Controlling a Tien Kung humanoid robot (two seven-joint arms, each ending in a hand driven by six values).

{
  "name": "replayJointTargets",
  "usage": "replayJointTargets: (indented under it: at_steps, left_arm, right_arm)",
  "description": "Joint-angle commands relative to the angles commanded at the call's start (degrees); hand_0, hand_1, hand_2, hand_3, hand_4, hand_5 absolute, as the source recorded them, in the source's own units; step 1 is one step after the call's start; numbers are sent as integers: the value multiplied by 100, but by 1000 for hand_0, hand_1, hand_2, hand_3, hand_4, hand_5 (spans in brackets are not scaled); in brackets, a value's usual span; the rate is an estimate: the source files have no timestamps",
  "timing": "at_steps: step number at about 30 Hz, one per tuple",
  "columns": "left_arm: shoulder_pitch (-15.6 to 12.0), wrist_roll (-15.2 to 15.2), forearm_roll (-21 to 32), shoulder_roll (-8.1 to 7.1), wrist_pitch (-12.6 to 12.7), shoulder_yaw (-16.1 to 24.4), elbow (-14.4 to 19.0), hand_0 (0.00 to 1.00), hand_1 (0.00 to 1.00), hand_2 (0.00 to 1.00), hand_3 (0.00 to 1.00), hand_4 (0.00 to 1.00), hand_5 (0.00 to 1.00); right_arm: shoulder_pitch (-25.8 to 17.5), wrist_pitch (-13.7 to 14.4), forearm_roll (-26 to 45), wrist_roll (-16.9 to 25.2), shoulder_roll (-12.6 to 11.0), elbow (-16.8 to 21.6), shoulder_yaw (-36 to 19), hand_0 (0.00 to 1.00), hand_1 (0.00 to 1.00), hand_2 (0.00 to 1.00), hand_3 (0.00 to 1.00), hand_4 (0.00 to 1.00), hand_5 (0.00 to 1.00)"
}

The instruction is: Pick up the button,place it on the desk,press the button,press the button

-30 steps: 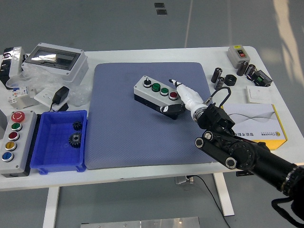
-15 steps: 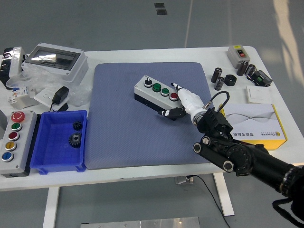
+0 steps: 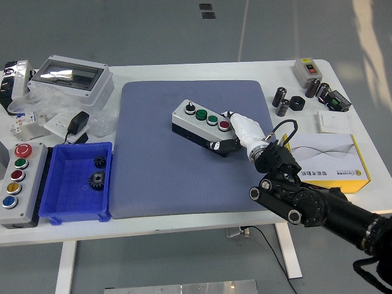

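A grey button box [image 3: 199, 124] with a black selector knob, two green buttons and a red button [image 3: 224, 125] lies slanted on the blue mat [image 3: 153, 171]. My right hand [image 3: 228, 131], white with dark fingertips, comes in from the lower right and sits against the box's right end. Its fingers are curled: one fingertip rests by the red button and the thumb lies along the box's near side. I cannot tell whether the red button is pushed down. My left arm is out of the picture.
At the left stand a blue bin [image 3: 61, 211] holding two gears, a grey panel [image 3: 15, 184] of coloured buttons, a clear-lidded enclosure [image 3: 70, 76] and a black adapter [image 3: 78, 124]. At the right lie a yellow-edged carton [image 3: 337, 160], small black cylinders [image 3: 283, 101] and a switch box [image 3: 306, 70].
My right hand has drawn in and dropped from a stretched, pointing finger beyond the red button to a curled pose against the box's right end. The box has barely moved.
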State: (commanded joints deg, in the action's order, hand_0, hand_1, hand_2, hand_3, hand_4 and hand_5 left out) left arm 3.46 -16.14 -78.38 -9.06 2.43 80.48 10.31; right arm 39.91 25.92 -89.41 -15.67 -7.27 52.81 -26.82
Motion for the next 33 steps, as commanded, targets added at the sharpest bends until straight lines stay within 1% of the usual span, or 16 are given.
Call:
replayJointTargets:
  at_steps: [3, 4, 8, 9, 12, 13, 14, 15, 17, 18, 20, 21, 26, 27, 32, 33]
  left_arm:
    - [-3, 8, 11, 2, 0, -6, 0, 626, 515, 532, 593, 609, 222]
    - [-5, 14, 20, 4, 2, -10, 0, 626, 515, 532, 593, 608, 221]
    - [-17, 25, 41, 14, 8, -20, 0, 626, 515, 532, 593, 608, 221]
    - [-21, 28, 45, 17, 9, -23, 0, 626, 515, 532, 593, 607, 222]
    - [-28, 32, 42, 19, 14, -18, 0, 626, 515, 532, 593, 607, 222]
    - [-29, 33, 33, 16, 16, -11, 0, 626, 515, 532, 593, 607, 222]
    - [-29, 35, 30, 14, 16, -8, 0, 626, 515, 532, 593, 607, 222]
    - [-23, 33, 9, 9, 16, 4, 0, 626, 515, 532, 591, 608, 223]
    - [-11, 37, -10, 6, 14, 12, 0, 626, 515, 532, 591, 608, 223]
    - [-4, 38, -19, 7, 13, 16, 0, 626, 515, 532, 591, 608, 223]
    - [10, 43, -35, 11, 11, 21, 0, 626, 515, 532, 591, 608, 223]
    - [15, 42, -50, 13, 9, 28, 0, 626, 515, 532, 591, 607, 225]
    - [33, 38, -93, 24, 7, 45, 0, 626, 515, 532, 591, 607, 225]
    - [35, 36, -102, 25, 7, 50, 0, 626, 515, 532, 592, 608, 226]
    - [45, 34, -132, 23, 7, 66, 0, 626, 515, 532, 592, 608, 226]
    - [46, 34, -139, 22, 7, 70, 0, 626, 515, 532, 592, 608, 226]
  right_arm:
    - [-78, -11, 137, 280, -191, 266, -111, 120, 308, 417, 530, 151, 2]
    - [-123, -79, 224, 411, -305, 396, -183, 80, 256, 372, 378, 2, 2]
    - [-278, -494, 532, 946, -763, 964, -432, 80, 256, 372, 378, 2, 2]
    - [-316, -643, 643, 1110, -917, 1148, -499, 76, 249, 350, 295, 2, 2]
    - [-345, -989, 719, 1512, -1315, 1648, -509, 76, 249, 350, 295, 2, 2]
    - [-326, -1134, 641, 1681, -1507, 1875, -420, 76, 249, 350, 295, 2, 2]
    - [-312, -1195, 590, 1767, -1608, 1990, -363, 76, 249, 350, 295, 2, 2]
    - [-281, -1227, 443, 1875, -1777, 2168, -211, 75, 250, 345, 287, 2, 2]
    - [-260, -1214, 219, 1911, -1986, 2369, 11, 75, 250, 345, 287, 2, 2]
    - [-261, -1212, 119, 1899, -2043, 2415, 106, 75, 250, 345, 287, 2, 2]
    - [-284, -1246, -99, 1830, -2076, 2416, 256, 75, 250, 345, 287, 2, 2]
    - [-293, -1265, -172, 1805, -2070, 2403, 293, 90, 254, 344, 280, 2, 2]
    - [-298, -1329, -422, 1718, -2021, 2321, 346, 90, 254, 344, 280, 2, 2]
    - [-290, -1336, -437, 1711, -2019, 2313, 354, 323, 430, 441, 380, 174, 2]
    - [-251, -1366, -397, 1690, -2012, 2303, 418, 323, 430, 441, 380, 174, 2]
    - [-250, -1369, -379, 1689, -2013, 2306, 425, 662, 653, 664, 657, 19, 2]
